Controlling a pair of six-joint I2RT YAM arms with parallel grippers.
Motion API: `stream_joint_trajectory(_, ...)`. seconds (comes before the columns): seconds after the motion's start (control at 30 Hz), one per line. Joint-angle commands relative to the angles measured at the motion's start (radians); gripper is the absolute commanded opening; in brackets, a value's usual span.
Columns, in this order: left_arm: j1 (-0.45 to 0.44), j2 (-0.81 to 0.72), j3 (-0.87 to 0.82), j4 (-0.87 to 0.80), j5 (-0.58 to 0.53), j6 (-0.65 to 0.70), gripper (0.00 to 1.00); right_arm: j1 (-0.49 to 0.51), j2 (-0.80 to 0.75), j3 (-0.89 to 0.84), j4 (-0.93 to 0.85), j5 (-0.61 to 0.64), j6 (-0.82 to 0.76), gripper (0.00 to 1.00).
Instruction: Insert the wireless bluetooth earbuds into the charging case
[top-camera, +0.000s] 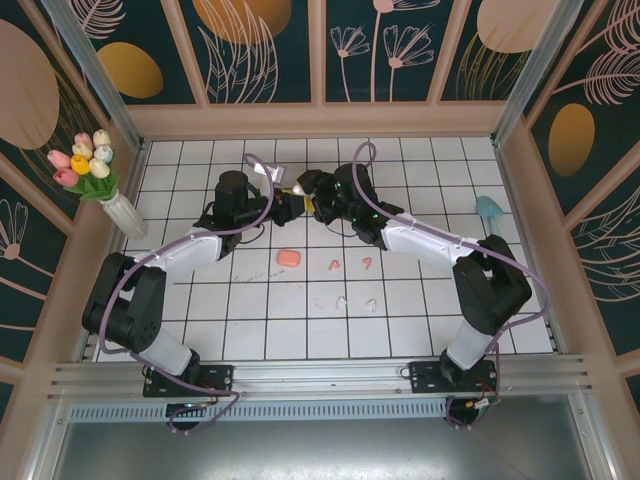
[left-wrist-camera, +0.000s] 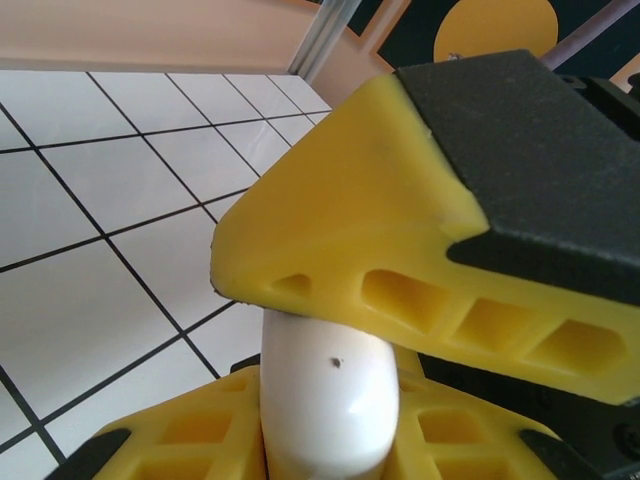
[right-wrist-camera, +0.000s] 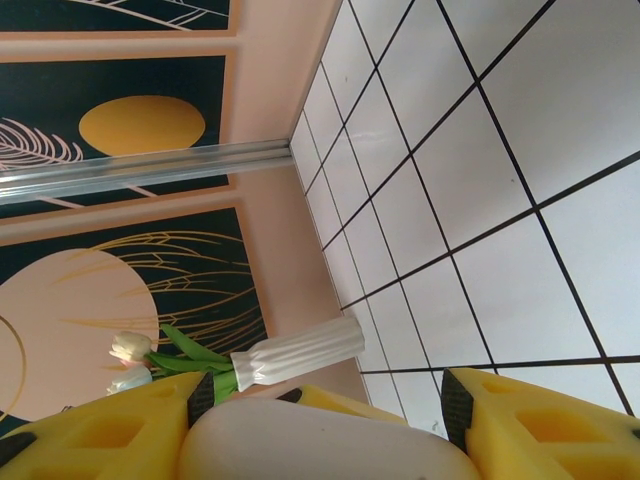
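A white charging case (top-camera: 305, 203) hangs above the far middle of the tiled table, between both grippers. My left gripper (top-camera: 295, 206) is shut on it; in the left wrist view the case (left-wrist-camera: 330, 400) sits between my lower yellow fingers (left-wrist-camera: 170, 440). A finger of the right gripper (left-wrist-camera: 400, 250) presses on its top. My right gripper (right-wrist-camera: 320, 435) is shut on the same case (right-wrist-camera: 320, 450), a pad at each end. Two salmon-pink earbuds (top-camera: 335, 264) (top-camera: 368, 264) and two pale ones (top-camera: 340, 301) (top-camera: 372, 303) lie on the tiles nearer the arm bases.
A small salmon-pink case (top-camera: 288, 258) lies left of the earbuds. A white vase of tulips (top-camera: 120, 210) (right-wrist-camera: 300, 355) stands at the left wall. A light blue object (top-camera: 489, 208) sits at the far right. Pink-framed walls enclose the table.
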Motion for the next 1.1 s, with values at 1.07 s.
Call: stream_joint_trajectory(1.07, -0.002, -0.004, 0.011, 0.013, 0.091, 0.003, 0.34, -0.029, -0.037, -0.053, 0.056, 0.016, 0.023, 0.47)
